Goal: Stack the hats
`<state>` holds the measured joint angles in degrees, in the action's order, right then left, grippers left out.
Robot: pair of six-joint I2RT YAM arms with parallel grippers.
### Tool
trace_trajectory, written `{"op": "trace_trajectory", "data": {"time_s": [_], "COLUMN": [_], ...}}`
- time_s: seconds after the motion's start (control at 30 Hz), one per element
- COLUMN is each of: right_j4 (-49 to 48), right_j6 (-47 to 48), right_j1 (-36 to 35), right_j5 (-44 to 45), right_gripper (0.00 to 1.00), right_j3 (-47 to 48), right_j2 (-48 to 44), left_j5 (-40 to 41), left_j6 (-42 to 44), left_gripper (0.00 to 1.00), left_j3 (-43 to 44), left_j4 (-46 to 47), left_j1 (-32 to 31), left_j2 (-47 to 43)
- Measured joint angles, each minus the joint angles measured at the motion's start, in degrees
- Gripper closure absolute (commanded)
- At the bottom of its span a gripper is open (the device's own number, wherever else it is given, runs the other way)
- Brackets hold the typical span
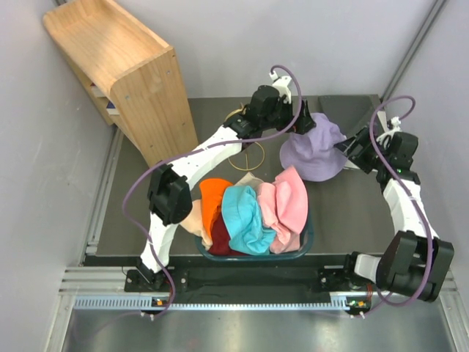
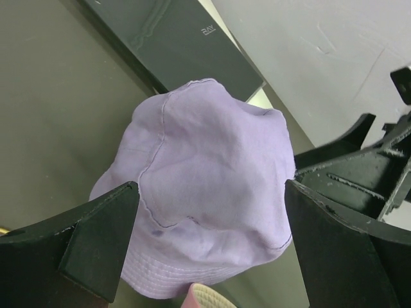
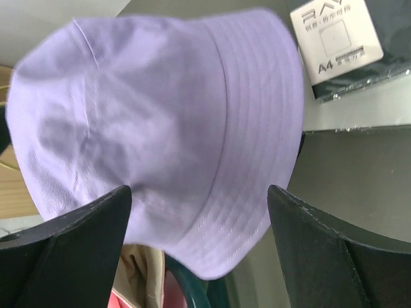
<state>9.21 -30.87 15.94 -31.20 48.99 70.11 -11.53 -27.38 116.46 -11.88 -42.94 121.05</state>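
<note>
A lavender hat (image 1: 315, 152) lies on the dark mat behind the tub, crown up. My left gripper (image 1: 299, 123) stands open at its far left side; in the left wrist view the lavender hat (image 2: 212, 160) fills the gap between the open fingers of the left gripper (image 2: 210, 186), untouched. My right gripper (image 1: 351, 150) is open at the hat's right edge; its wrist view shows the lavender hat (image 3: 160, 115) beyond the spread fingers of the right gripper (image 3: 199, 189). Orange (image 1: 214, 196), teal (image 1: 245, 216), pink (image 1: 289, 199) and maroon (image 1: 220, 240) hats sit bunched in the tub.
The dark teal tub (image 1: 308, 236) stands at the near middle. A wooden shelf (image 1: 121, 73) occupies the back left. A gold wire frame (image 1: 248, 152) lies under the left arm. Flat black packages (image 1: 352, 106) rest at the back right, one with a white label (image 3: 334, 38).
</note>
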Motion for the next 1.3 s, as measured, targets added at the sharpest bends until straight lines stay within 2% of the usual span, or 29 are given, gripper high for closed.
{"op": "trace_trajectory", "data": {"time_s": [0.37, 0.57, 0.73, 1.0, 1.17, 1.3], "right_j4": [-3.50, -0.68, 4.68, 10.25, 12.83, 14.64], "right_j6": [-1.09, 1.01, 3.74, 3.28, 2.08, 1.60], "right_j1": [0.00, 0.02, 0.02, 0.00, 0.00, 0.00], "right_j5": [1.29, 4.13, 8.92, 14.38, 14.99, 15.06], "right_gripper": [0.14, 0.13, 0.12, 0.12, 0.12, 0.12], "right_j3": [-8.13, -5.86, -2.75, -0.48, -0.48, -0.48], "right_j2": [0.63, 0.72, -3.56, -11.61, -12.39, -14.14], "left_j5": [2.49, 3.48, 4.22, 6.36, 8.44, 11.58], "left_j6": [2.19, 4.70, 7.28, 9.18, 5.92, 2.25], "left_gripper": [0.01, 0.01, 0.01, 0.05, 0.09, 0.11], "left_j3": [-1.99, -6.05, -15.28, -21.68, -26.64, -29.09], "left_j4": [-2.38, -3.87, -6.95, -15.13, -19.04, -21.05], "left_j1": [0.61, 0.90, 0.22, -8.07, -12.74, -13.27], "left_j2": [-4.94, -11.02, -18.51, -23.76, -25.40, -25.55]}}
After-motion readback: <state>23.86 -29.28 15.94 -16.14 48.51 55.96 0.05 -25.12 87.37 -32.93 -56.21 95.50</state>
